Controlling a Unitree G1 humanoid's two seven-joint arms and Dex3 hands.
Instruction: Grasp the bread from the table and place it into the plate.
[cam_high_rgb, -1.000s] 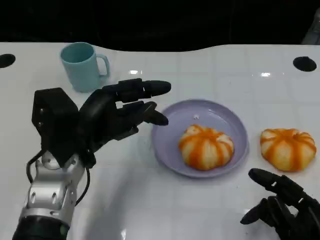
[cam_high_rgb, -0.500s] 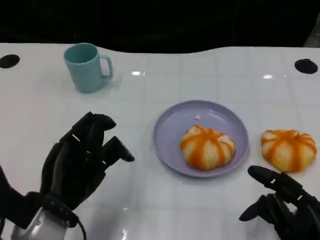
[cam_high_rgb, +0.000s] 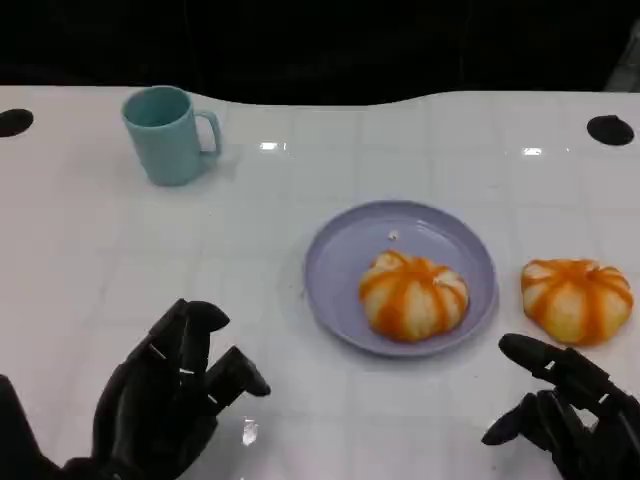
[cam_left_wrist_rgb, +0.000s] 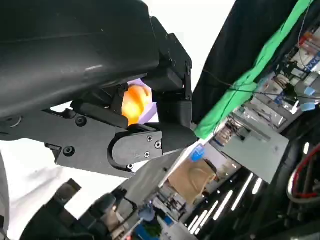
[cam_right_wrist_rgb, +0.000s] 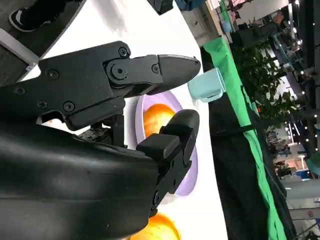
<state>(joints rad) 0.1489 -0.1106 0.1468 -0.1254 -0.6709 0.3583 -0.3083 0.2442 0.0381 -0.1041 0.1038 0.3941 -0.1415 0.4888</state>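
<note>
An orange-striped bread (cam_high_rgb: 412, 294) lies in the lilac plate (cam_high_rgb: 345, 250) at the table's middle; it also shows as bread (cam_left_wrist_rgb: 135, 101) and bread (cam_right_wrist_rgb: 156, 116) on the plate (cam_right_wrist_rgb: 142, 107) between the fingers in the wrist views. A second striped bread (cam_high_rgb: 576, 297) sits on the table right of the plate, and its edge shows as bread (cam_right_wrist_rgb: 160, 229). My left hand (cam_high_rgb: 165, 395) is raised at the front left, fingers apart, holding nothing. My right hand (cam_high_rgb: 565, 415) is at the front right, just in front of the second bread, fingers spread and empty.
A teal mug (cam_high_rgb: 166, 133) stands at the back left, also seen as the mug (cam_right_wrist_rgb: 210, 85). Black round holes (cam_high_rgb: 610, 128) mark the table's far corners. The white table has free room between the mug and the plate.
My left hand has drawn back from beside the plate toward the front left. The right hand has stayed put.
</note>
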